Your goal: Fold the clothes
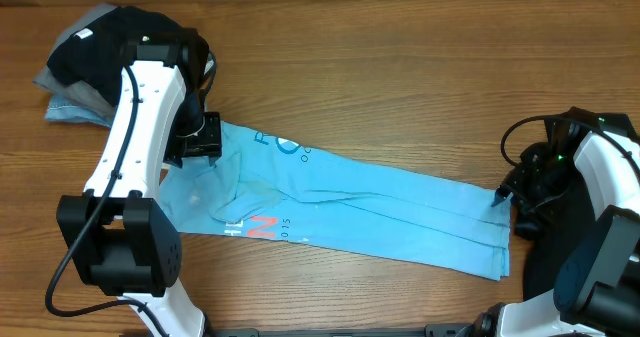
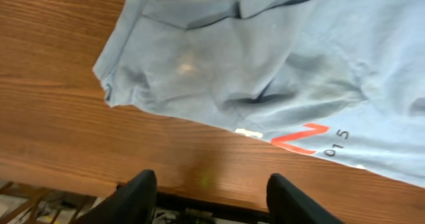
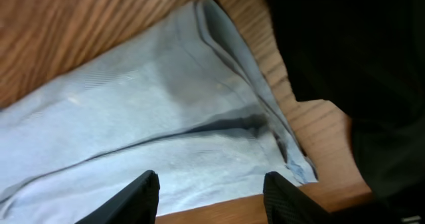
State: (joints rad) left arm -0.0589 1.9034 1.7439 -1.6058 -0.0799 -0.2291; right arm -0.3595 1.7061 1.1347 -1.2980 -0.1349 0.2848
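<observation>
Wood-grain counter (image 1: 420, 87), overhead + 2 wrist views.

Nearest, wrist views:
- Left gripper (image 2: 211, 199): black fingers (image 2: 136, 199) at bottom of frame, spread wide, nothing pinched btwn them. Bare counter strip directly beyond the tips.
- Right gripper (image 3: 211, 199): fingers also spread wide, no cloth pinched. Blue fabric fills the gap behind them. A folded hem runs from top centre down to lower right of frame.

Mid:
- Light sky-blue soft T-shirt (image 1: 360, 202) lies flat on the counter as a long narrow strip, running diag. from left-centre to lower right of overhead frame.
- Wider bunched part sits at the left end w/ creases; orange-red letter "N" (image 1: 262, 227) is near its lower edge, small dark print beside it.
- White left arm (image 1: 135, 127) crosses the left side of frame, its gripper over the strip's upper-left end.
- Right gripper is at the strip's lower-right end, right edge of frame; contact w/ cloth: cannot tell.

Far, upper left corner:
- Heap of other garments (image 1: 90, 52), black on top, grey + pale blue edges under it. Well apart from right arm, just behind the left one.
</observation>
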